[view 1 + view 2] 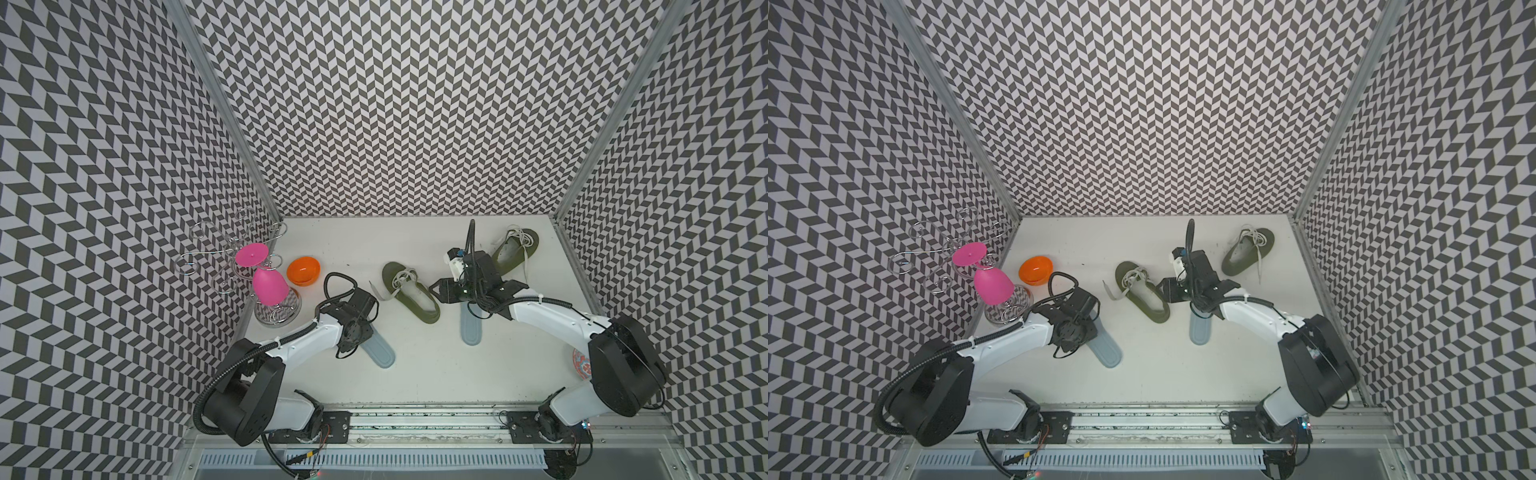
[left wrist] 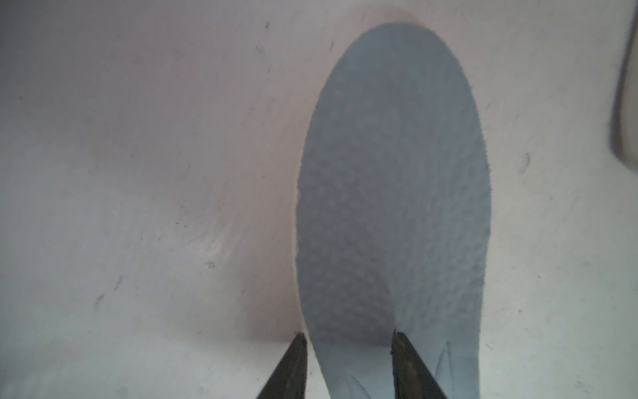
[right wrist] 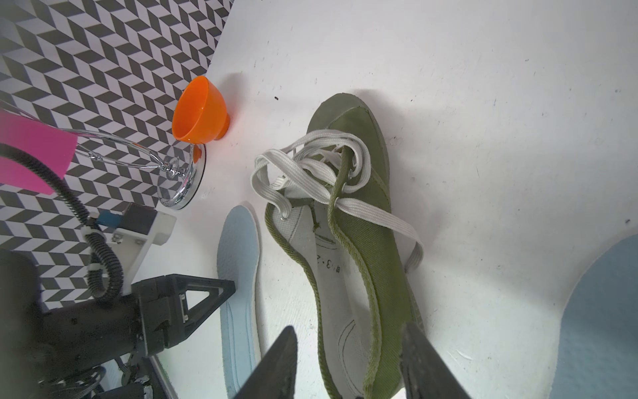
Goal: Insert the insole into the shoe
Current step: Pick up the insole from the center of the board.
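1. Left of the shoe (image 3: 366, 214), the insole (image 2: 390, 190) lies flat on the table (image 2: 138, 172); the left gripper (image 2: 348, 336) has its tips apart, straddling the insole's edge.
2. The right gripper (image 3: 348, 331) hovers open near the shoe's heel.

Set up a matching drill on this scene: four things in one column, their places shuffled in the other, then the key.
Things
1. orange bowl
2. pink goblet
3. left tool
4. right tool

Places
A. at the heel end of a green shoe
B. upside down on the wire rack
C. on the table beside the rack's base
D. straddling the edge of a blue insole

Pairs: 1-C, 2-B, 3-D, 4-A
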### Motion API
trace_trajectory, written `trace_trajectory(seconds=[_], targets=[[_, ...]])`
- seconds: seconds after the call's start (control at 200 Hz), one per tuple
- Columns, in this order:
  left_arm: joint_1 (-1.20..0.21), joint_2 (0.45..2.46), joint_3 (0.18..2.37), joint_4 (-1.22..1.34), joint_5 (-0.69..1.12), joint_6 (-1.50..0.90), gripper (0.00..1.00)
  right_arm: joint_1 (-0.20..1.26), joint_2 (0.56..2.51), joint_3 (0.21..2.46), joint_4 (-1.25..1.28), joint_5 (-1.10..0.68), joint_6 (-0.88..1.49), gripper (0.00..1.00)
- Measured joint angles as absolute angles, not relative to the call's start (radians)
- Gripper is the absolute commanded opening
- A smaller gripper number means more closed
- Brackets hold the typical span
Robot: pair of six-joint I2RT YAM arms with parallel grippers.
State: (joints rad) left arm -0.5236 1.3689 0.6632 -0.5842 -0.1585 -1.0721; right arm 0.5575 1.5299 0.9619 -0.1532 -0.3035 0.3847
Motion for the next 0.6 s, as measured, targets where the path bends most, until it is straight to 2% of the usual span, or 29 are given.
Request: trace_trajectory(seconds=[0.055, 0.16, 0.22, 0.601], targets=[[-0.524, 1.371, 0.654, -0.575, -0.157, -1.078, 0.26, 0.558, 1.530, 0.962, -0.154, -0.303, 0.383, 0.49], [-0.523, 1.369, 0.647, -0.562, -0.164, -1.099, 0.06, 0.558, 1.530, 0.962, -0.154, -0.303, 0.381, 0.49], [-0.523, 1.364, 0.644, -0.563, -0.170, -1.097, 0.00, 0.558, 1.530, 0.962, -0.155, -0.303, 0.379, 0.49], [-0.524, 1.282, 0.734, -0.562, -0.207, -1.016, 0.00, 0.558, 1.528, 1.022, -0.241, -0.390, 0.303, 0.51]])
